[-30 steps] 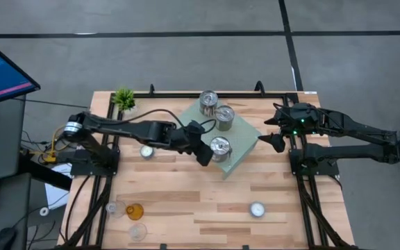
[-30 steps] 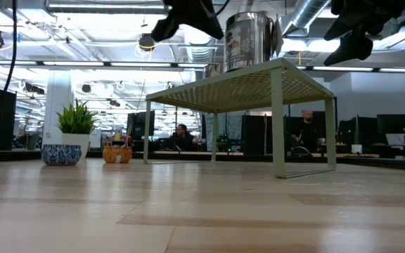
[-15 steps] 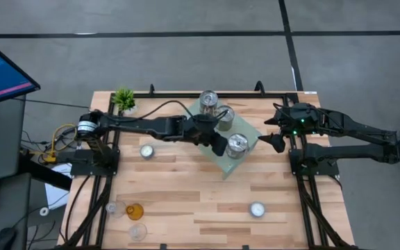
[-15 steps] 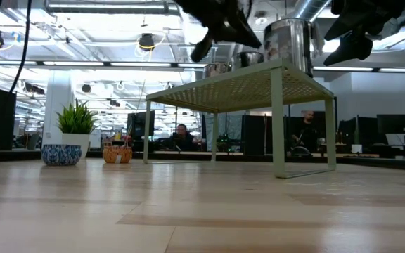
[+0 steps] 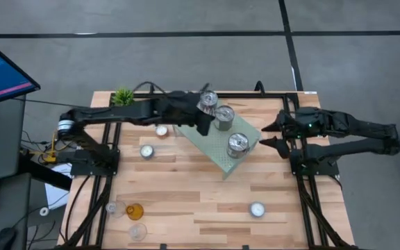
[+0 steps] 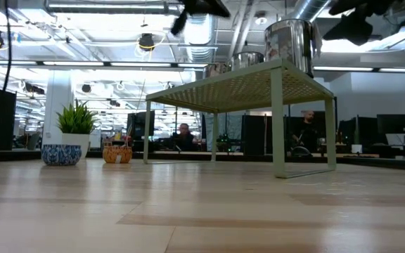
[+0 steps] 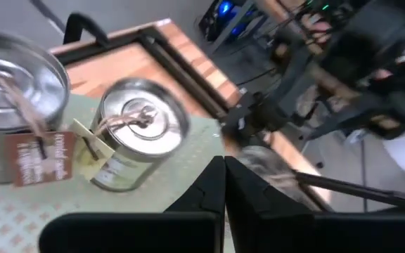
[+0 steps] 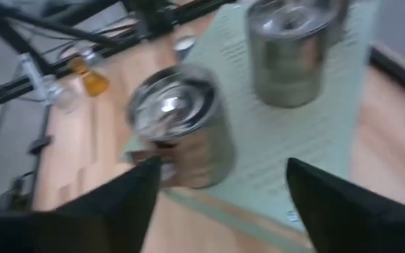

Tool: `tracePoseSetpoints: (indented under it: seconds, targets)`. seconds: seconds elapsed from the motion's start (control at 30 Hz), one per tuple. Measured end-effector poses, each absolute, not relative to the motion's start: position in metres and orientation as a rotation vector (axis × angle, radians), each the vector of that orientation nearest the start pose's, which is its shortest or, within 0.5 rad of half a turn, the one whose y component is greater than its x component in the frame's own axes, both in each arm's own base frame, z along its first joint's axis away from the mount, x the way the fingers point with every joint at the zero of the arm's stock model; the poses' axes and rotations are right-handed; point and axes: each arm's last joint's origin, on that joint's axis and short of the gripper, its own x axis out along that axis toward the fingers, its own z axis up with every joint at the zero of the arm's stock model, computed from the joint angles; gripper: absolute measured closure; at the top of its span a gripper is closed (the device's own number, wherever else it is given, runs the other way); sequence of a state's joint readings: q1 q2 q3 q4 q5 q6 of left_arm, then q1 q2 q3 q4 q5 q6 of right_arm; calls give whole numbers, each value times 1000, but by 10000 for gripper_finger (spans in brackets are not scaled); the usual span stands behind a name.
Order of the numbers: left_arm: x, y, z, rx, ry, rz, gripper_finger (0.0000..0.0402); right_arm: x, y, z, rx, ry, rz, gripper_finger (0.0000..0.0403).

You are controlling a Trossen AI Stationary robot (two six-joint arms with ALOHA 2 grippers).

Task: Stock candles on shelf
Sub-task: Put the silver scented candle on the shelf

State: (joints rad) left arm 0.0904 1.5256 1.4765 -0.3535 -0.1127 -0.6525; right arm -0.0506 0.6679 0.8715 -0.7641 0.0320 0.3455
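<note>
Shelf: the mint-green shelf [image 5: 222, 151] stands on the tabletop [image 5: 186, 201], between the two arms.
Tins: three silver tins on the shelf, the far tin [image 5: 208, 101], the middle tin [image 5: 223, 117] and the near tin [image 5: 238, 145].
Left claw: the left claw [image 5: 201, 125] has its fingers pressed together and holds nothing; it hangs over the shelf just beside the middle tin.
Right claw: the right claw [image 5: 272, 135] is spread, empty, just beside the shelf's edge, near the near tin.
Other candles: tealights [image 5: 146, 151] and glass holders [image 5: 135, 211] lie on the tabletop.
</note>
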Motion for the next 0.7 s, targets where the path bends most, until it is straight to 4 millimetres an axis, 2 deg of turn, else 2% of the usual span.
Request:
tracePoseSetpoints:
  seconds: [0.13, 0.23, 0.27, 0.5, 0.7]
  targets:
    - [309, 25, 411, -637, 238, 282, 399, 131, 8, 316, 396, 576, -112, 255]
    - [282, 18, 435, -638, 163, 238, 399, 148, 23, 310, 399, 563, -81, 363]
    - [272, 16, 442, -630, 141, 222, 399, 155, 28, 309, 388, 550, -80, 382]
    - [208, 2, 481, -597, -22, 165, 399, 212, 69, 297, 419, 442, -86, 399]
    - [173, -4, 496, -563, -101, 146, 397, 237, 96, 293, 427, 439, -192, 402]
